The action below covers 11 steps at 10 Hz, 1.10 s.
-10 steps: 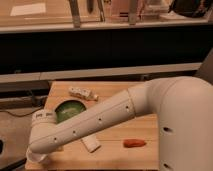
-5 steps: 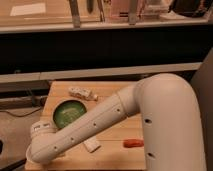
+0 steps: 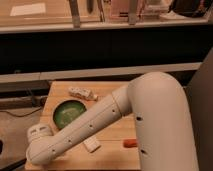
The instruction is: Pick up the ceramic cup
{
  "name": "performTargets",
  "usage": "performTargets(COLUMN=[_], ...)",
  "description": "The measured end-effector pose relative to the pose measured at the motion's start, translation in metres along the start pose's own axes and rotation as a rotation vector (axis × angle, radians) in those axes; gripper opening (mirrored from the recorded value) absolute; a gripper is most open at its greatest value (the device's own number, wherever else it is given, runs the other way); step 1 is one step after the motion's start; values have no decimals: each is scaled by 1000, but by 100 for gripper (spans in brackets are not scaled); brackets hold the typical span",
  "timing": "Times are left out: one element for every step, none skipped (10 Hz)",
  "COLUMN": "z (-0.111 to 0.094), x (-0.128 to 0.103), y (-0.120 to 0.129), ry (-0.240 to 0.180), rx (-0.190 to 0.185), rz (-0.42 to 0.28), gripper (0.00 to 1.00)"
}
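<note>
Pincer point(image 3: 37, 134) at table's point(image 3: 115, 150) left edge, beside green dish point(image 3: 70, 112).

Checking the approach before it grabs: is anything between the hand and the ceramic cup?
Cannot tell. The ceramic cup is not in sight; the arm, lying across the table, may hide it. The hand seems to be the white shape at the table's front left corner, beside the green dish.

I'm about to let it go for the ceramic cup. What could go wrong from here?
The gripper is partly hidden by the arm, so its alignment can't be checked. The ceramic cup sits at the table's front-left corner and might be nudged off. The green dish lies right beside the arm and could be bumped.
</note>
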Motion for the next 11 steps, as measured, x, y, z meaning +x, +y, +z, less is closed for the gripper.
performTargets(z=[-2, -8, -14, -17, -16, -16, -18, -20, -25, -27, -28], x=[3, 8, 12, 13, 15, 18, 20, 23, 26, 29, 31], y=[0, 1, 1, 0, 1, 1, 1, 1, 0, 0, 0], ry=[-4, -4, -4, -2, 0, 0, 0, -1, -3, -4, -6], rx=[1, 1, -3, -3, -5, -3, -2, -2, -1, 0, 0], rz=[4, 7, 12, 13, 14, 16, 18, 16, 15, 13, 13], gripper=[72, 62, 52, 42, 32, 22, 12, 5, 3, 6, 16])
